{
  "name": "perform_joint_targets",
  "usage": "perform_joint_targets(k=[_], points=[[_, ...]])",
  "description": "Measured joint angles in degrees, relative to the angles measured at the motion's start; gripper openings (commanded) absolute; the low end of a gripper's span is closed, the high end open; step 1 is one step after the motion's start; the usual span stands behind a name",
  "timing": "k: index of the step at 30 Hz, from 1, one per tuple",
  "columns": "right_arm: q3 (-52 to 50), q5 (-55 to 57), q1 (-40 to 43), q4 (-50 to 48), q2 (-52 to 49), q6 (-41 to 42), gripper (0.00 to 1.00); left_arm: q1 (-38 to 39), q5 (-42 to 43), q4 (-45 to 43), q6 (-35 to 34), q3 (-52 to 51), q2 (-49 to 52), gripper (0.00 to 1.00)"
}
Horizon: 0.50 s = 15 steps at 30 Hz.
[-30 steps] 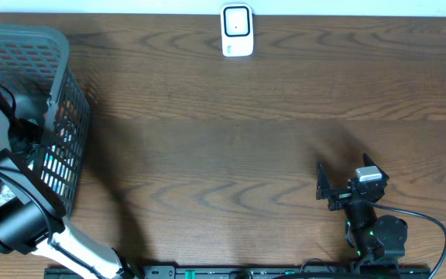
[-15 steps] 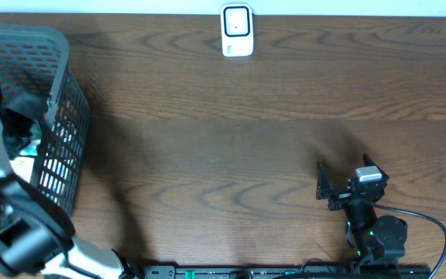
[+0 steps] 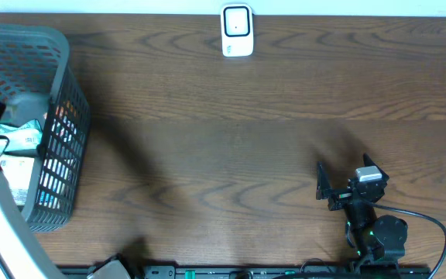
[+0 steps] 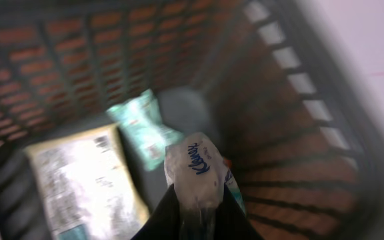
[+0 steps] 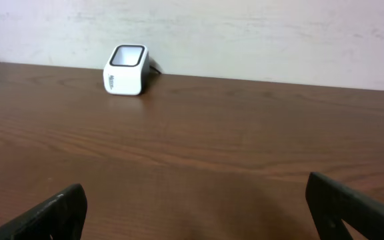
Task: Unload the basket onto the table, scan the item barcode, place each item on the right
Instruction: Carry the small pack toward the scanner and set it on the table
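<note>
In the left wrist view my left gripper (image 4: 195,217) is shut on a pale tissue pack (image 4: 197,167) with blue script on it, held above the floor of the grey mesh basket (image 4: 292,133). The picture is blurred and no barcode shows on the pack. The white barcode scanner (image 3: 237,31) stands at the table's far edge, also in the right wrist view as a small white box (image 5: 125,70). Near the front right, my right gripper (image 3: 324,187) rests open, its fingers wide apart over bare wood (image 5: 199,213).
The basket (image 3: 53,46) fills the left end of the table. Inside it lie a teal packet (image 4: 142,127) and a larger yellow-white packet (image 4: 85,180). My left arm reaches in from the front left corner. A cable trails behind the right arm.
The left jaws have shut on the tissue pack. The left arm has swung toward the table's left edge, uncovering more of the basket's contents. The right arm has not moved.
</note>
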<state>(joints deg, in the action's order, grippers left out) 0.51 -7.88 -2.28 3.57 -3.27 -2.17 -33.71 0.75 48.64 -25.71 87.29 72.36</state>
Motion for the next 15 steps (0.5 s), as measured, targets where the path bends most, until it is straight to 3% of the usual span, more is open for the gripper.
perform_joint_targets(k=[8, 15], points=[[0.0, 0.0, 0.0, 0.0, 0.0, 0.0, 0.99, 18.4, 1.3, -1.1, 0.0, 0.2, -11.7, 0.08], [0.0, 0.0, 0.0, 0.0, 0.0, 0.0, 0.99, 36.4, 1.7, 0.9, 0.0, 0.2, -8.3, 0.08]])
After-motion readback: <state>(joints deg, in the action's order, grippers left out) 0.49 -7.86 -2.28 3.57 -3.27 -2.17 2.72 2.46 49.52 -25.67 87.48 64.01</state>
